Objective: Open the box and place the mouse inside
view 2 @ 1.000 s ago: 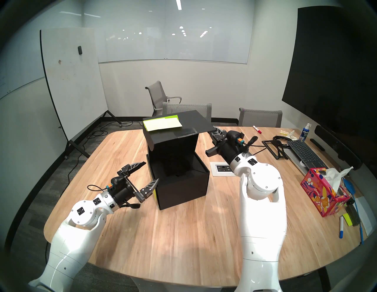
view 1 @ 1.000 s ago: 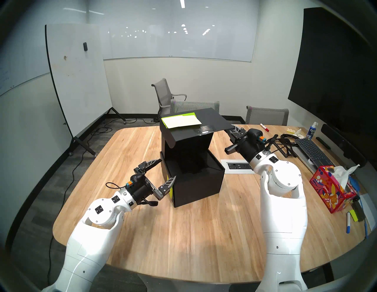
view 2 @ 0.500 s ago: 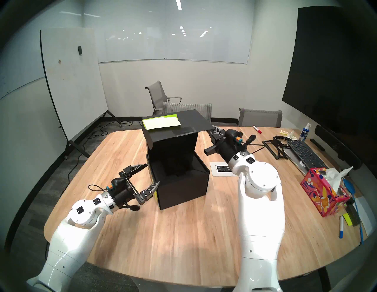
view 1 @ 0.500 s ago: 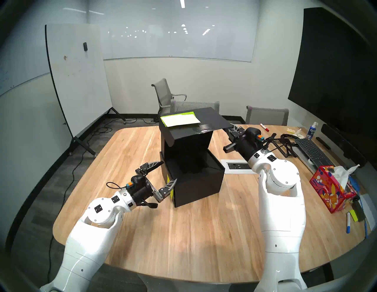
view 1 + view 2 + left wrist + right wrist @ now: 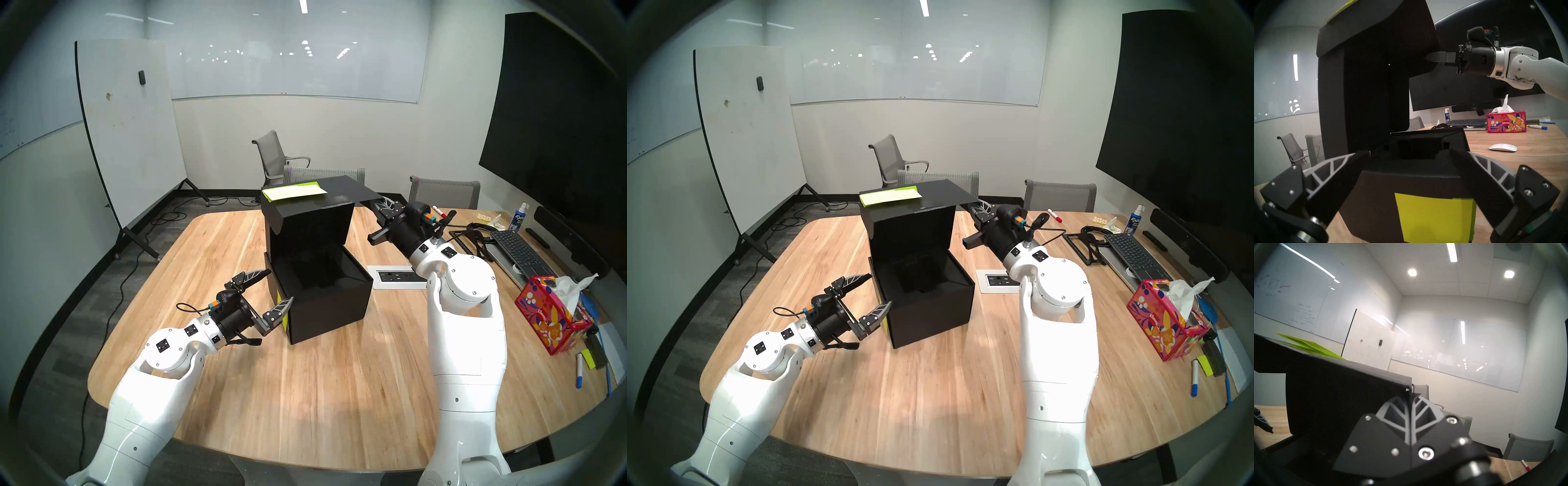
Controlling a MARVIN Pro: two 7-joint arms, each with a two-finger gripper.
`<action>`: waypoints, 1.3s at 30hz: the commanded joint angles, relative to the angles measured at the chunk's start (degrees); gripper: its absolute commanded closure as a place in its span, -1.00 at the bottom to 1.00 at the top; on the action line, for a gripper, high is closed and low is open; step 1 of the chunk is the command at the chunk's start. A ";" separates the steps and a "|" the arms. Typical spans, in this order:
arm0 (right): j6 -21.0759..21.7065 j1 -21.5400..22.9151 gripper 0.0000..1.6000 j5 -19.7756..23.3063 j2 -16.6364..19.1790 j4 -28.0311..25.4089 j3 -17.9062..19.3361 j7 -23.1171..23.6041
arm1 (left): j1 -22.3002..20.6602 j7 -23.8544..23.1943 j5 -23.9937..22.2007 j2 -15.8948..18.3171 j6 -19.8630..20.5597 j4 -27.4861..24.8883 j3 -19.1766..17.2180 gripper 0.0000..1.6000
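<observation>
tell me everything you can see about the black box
The box is matte black, cube-like, seemingly cardboard, standing upright on the table. Its flap lid is raised and roughly level, pinched at its right edge by the shut right gripper. Yellow sticky notes lie on the lid and on the left wall. Inside, a black insert has a recessed well. The open left gripper straddles the near left corner; contact is unclear.

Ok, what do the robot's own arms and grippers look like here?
Glossy white arm shells with small black square insets, then black cylindrical wrists. Left gripper and right gripper: black finger bases, grey ribbed, leaf-shaped fingers. Each wrist carries an orange-and-teal connector and a thin black cable.
</observation>
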 commanded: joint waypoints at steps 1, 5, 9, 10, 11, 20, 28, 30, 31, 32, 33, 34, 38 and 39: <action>0.46 5.30 1.00 0.16 0.23 -0.61 -0.21 -0.20 | -0.05 0.23 0.74 0.05 0.17 0.62 0.42 -1.00; 0.99 6.52 1.00 0.14 0.28 -0.68 -0.37 -0.20 | 0.08 0.32 0.87 0.07 0.09 0.59 0.57 -1.00; 1.56 8.33 1.00 0.28 0.43 -0.32 -0.36 -0.17 | 0.66 0.50 1.02 0.24 0.05 0.17 0.70 -1.00; 1.67 8.63 1.00 0.29 0.45 -0.26 -0.37 -0.17 | 0.72 0.54 1.06 0.29 0.03 0.16 0.77 -1.00; 1.76 8.93 1.00 0.30 0.47 -0.19 -0.39 -0.17 | 0.76 0.59 1.09 0.31 0.02 0.14 0.82 -1.00; 2.17 11.19 1.00 0.20 0.64 0.15 -0.90 -0.09 | 0.77 1.13 1.22 0.33 -0.14 0.14 1.63 -1.00; 2.45 14.15 1.00 -0.66 0.60 2.32 -2.07 -0.58 | 0.87 1.43 1.16 0.58 -0.28 -0.14 2.01 -1.00; 2.47 14.99 1.00 -1.05 0.59 3.20 -2.48 -0.81 | 0.83 1.47 1.16 0.66 -0.39 -0.11 2.06 -1.00; 2.46 15.43 1.00 -1.31 0.63 3.65 -2.71 -0.92 | 0.80 1.46 1.14 0.68 -0.42 -0.06 2.08 -1.00; 2.45 16.00 1.00 -1.53 0.61 4.26 -2.93 -1.11 | 0.72 1.44 1.12 0.71 -0.48 0.05 2.12 -1.00; 2.45 16.51 1.00 -1.74 0.59 4.79 -3.12 -1.27 | 0.65 1.40 1.09 0.73 -0.52 0.15 2.15 -1.00; 2.47 17.06 1.00 -1.92 0.55 5.36 -3.28 -1.42 | 0.61 1.38 1.05 0.75 -0.53 0.19 2.17 -1.00; 2.44 19.00 1.00 -2.67 0.36 7.43 -3.90 -2.06 | 0.45 1.26 0.89 0.82 -0.50 0.26 2.28 -1.00; 2.43 19.30 1.00 -2.86 0.34 7.82 -4.12 -2.32 | 0.40 1.21 0.85 0.81 -0.45 0.25 2.33 -1.00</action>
